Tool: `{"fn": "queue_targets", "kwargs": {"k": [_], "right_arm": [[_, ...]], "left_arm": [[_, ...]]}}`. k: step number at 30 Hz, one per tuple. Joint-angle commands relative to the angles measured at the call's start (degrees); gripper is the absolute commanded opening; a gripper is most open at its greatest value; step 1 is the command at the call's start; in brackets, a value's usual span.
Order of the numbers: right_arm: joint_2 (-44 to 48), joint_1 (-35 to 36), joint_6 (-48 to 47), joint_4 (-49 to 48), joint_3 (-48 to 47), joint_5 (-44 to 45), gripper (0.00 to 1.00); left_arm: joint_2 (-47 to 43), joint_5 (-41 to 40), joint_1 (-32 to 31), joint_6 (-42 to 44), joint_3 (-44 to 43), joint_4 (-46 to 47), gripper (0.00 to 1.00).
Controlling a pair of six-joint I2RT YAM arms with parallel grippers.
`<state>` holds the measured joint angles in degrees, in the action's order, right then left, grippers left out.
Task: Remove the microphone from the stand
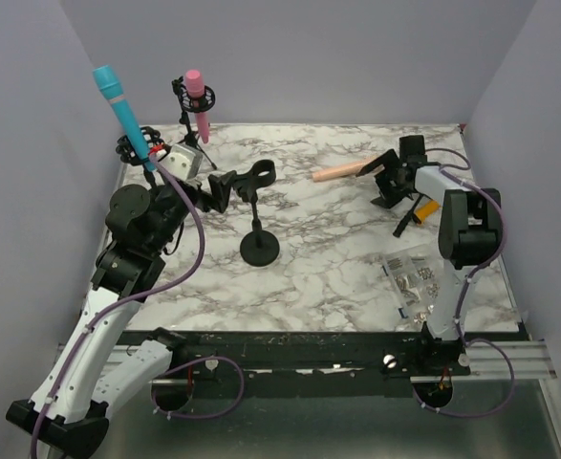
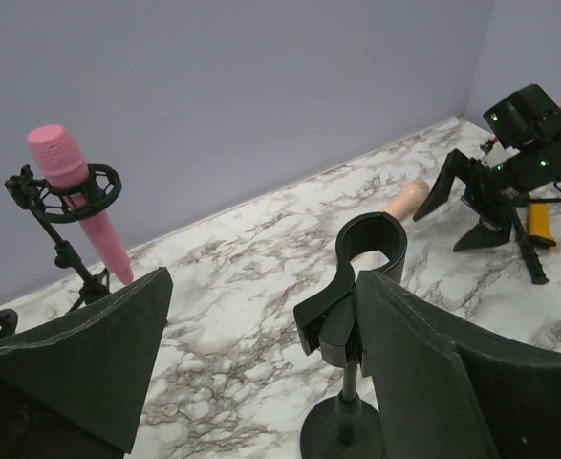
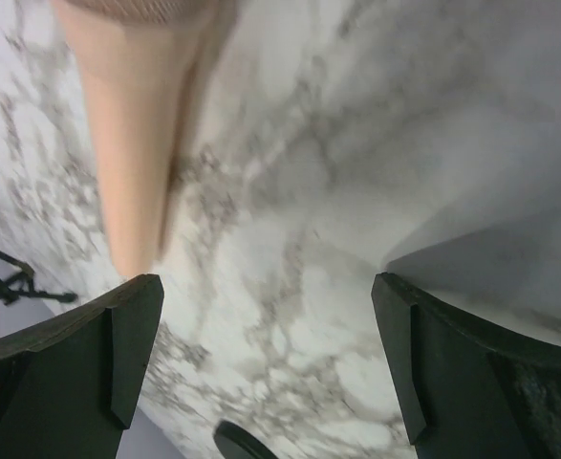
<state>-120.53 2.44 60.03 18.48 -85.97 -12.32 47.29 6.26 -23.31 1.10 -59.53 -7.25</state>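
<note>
Blue microphone (image 1: 118,100) only from above

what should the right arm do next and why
Probably lift the right end effector up and back: it is open, the peach microphone lies on the table free of it, and the centre stand is empty.

Black round-base clip stand (image 1: 259,249) sits mid white marble worktop (image 1: 337,277); peach plastic microphone (image 1: 345,171) lies behind-right of it; pink stand-mounted microphone (image 1: 199,100) behind-left.

High rear overview, low wrist views, shared tabletop (image 1: 337,258)
</note>
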Motion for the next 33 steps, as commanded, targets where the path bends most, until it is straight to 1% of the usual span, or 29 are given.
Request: {"fn": "queue_targets", "kwargs": {"k": [1,4,5,7,9,11,13,16,18,21,24,27,28,33], "right_arm": [[11.03,1.96,-10.40,-0.03,9.16,-5.10,1.00],[21.17,6.31,-14.59,-1.03,15.18,-6.86,1.00],[24.66,7.73,-14.34,-1.79,17.30,-9.53,1.00],[30.65,10.29,-10.81,-4.77,21.07,-14.63,1.00],[37.02,13.74,-4.67,-11.41,25.38,-17.35,1.00],[42.04,17.49,0.27,-17.72,28.46,-17.33,1.00],[45.07,20.74,1.36,-21.64,28.08,-16.45,1.00],[46.22,24.54,-0.47,-21.68,24.81,-14.01,1.00],[45.38,25.29,-0.21,-22.35,23.27,-16.14,1.00],[41.59,25.96,2.54,-23.89,21.37,-18.69,1.00],[38.16,28.24,2.66,-25.95,19.11,-19.35,1.00],[36.31,31.47,0.89,-26.12,16.73,-17.16,1.00],[36.07,32.13,0.82,-26.20,16.34,-16.32,1.00],[35.29,34.19,0.82,-28.23,15.76,-13.26,0.99]], "left_arm": [[0.08,-2.61,0.20,-2.40,-2.07,0.96,0.84],[2.32,-4.29,0.20,-4.80,-7.69,-1.57,0.86],[3.02,-4.69,0.24,-4.88,-9.21,-1.68,0.86],[4.37,-5.35,0.28,-4.30,-10.98,-1.25,0.87],[5.43,-6.57,0.31,-3.16,-11.35,-1.20,0.87],[5.80,-8.51,0.45,-1.74,-9.65,-0.67,0.87],[5.47,-10.00,0.63,-1.37,-6.69,0.51,0.87],[5.02,-9.44,0.72,1.53,-3.02,1.52,0.87],[4.63,-8.69,0.75,1.22,-3.17,0.40,0.87],[2.71,-6.30,0.73,0.39,-1.43,2.15,0.87],[1.61,-4.90,0.72,1.31,0.22,3.63,0.87],[1.34,-5.78,0.77,2.35,0.30,3.22,0.87],[1.11,-7.23,0.76,2.50,0.33,3.21,0.87],[-0.30,-7.10,0.72,2.18,1.07,4.17,0.86]]}}
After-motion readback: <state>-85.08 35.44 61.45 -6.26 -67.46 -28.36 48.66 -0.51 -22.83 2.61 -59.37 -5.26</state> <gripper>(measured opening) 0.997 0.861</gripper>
